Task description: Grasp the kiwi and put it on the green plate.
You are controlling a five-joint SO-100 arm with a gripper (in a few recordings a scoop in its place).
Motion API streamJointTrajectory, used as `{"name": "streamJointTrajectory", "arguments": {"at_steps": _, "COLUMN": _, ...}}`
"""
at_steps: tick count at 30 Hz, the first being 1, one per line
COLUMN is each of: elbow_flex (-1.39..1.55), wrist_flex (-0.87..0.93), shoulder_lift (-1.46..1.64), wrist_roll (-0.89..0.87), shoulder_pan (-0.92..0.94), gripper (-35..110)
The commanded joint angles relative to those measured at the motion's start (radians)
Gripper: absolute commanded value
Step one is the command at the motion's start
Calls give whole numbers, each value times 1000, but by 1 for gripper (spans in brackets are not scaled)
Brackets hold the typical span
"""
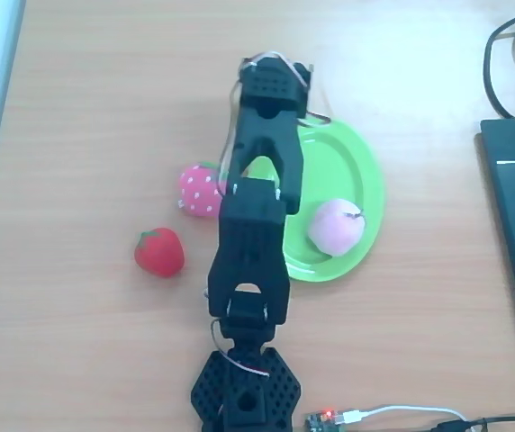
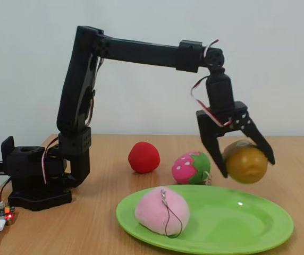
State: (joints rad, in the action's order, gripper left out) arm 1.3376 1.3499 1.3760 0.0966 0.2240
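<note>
From the fixed view my biggest worry is the green plate [image 2: 231, 223], low centre-right of the frame, which already has a pink peach [image 2: 161, 211] on its left half. If I let go too far that way, I judge the round fruit could bump it or roll off over the rim. The gripper [image 2: 245, 164] hangs by the plate's back right rim, fingers spread about the fruit's width and closed on the kiwi [image 2: 246, 163], clear of the plate. The kiwi looks smooth, olive-brown, slightly glossy, so it may slip.
</note>
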Motion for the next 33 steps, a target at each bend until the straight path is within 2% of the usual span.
{"name": "streamJointTrajectory", "arguments": {"at_steps": 1, "elbow_flex": 61, "wrist_flex": 18, "shoulder_lift": 83, "wrist_roll": 28, "shoulder_pan": 75, "gripper": 39}}
{"name": "streamJointTrajectory", "arguments": {"at_steps": 12, "elbow_flex": 149, "wrist_flex": 12, "shoulder_lift": 64, "wrist_roll": 86, "shoulder_pan": 256, "gripper": 40}}
{"name": "streamJointTrajectory", "arguments": {"at_steps": 33, "elbow_flex": 126, "wrist_flex": -26, "shoulder_lift": -12, "wrist_roll": 74, "shoulder_pan": 238, "gripper": 43}}
